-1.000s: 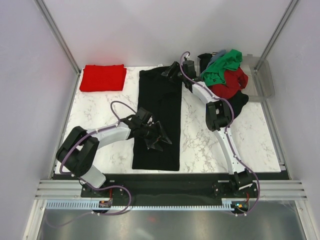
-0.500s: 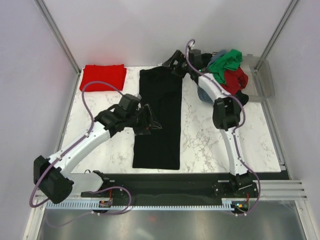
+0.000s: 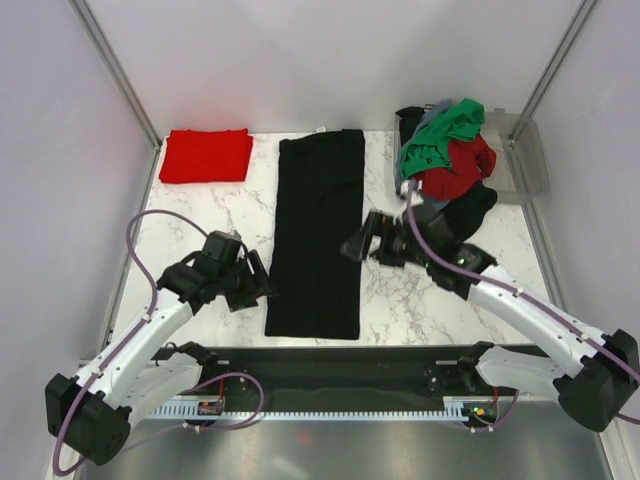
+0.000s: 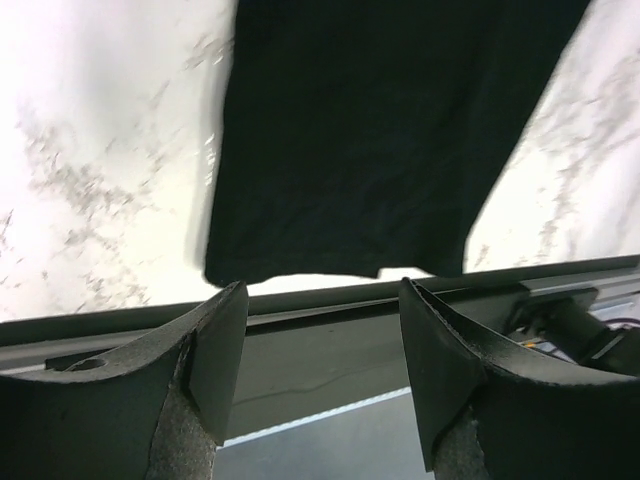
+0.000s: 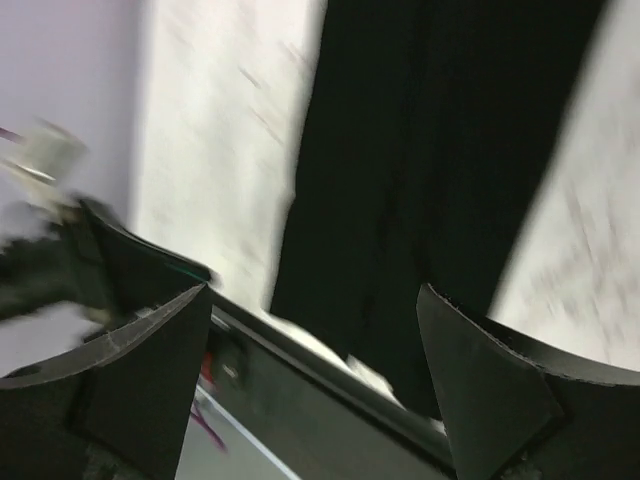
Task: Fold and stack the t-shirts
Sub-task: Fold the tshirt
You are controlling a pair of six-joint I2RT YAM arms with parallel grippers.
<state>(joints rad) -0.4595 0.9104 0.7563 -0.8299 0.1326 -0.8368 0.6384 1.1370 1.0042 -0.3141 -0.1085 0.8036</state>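
the black t-shirt (image 3: pixel 320 230) lies flat on the worktop (image 3: pixel 420 290) as 1 long narrow strip with no sleeves showing, and it runs between the 2 sets of jaws. the left jaws stand well apart and hold nothing; in the left wrist view the strip's near hem (image 4: pixel 300 272) lies just ahead of them, its left corner in front of the left finger. the right jaws are spread wide and empty too, just off the strip's other long edge; that wrist view is blurred, so i cannot tell how high they hang.

the step in hand looks like the crosswise fold. to do it well, each side should pinch 1 near corner through all the layers, lift both level, and lay the hem square on the far edge; an uneven lift would likely skew the strip. the folded red t-shirt (image 3: pixel 205 155) lies far beyond the left jaws, the loose pile of t-shirts (image 3: pixel 450 150) beyond the right jaws.
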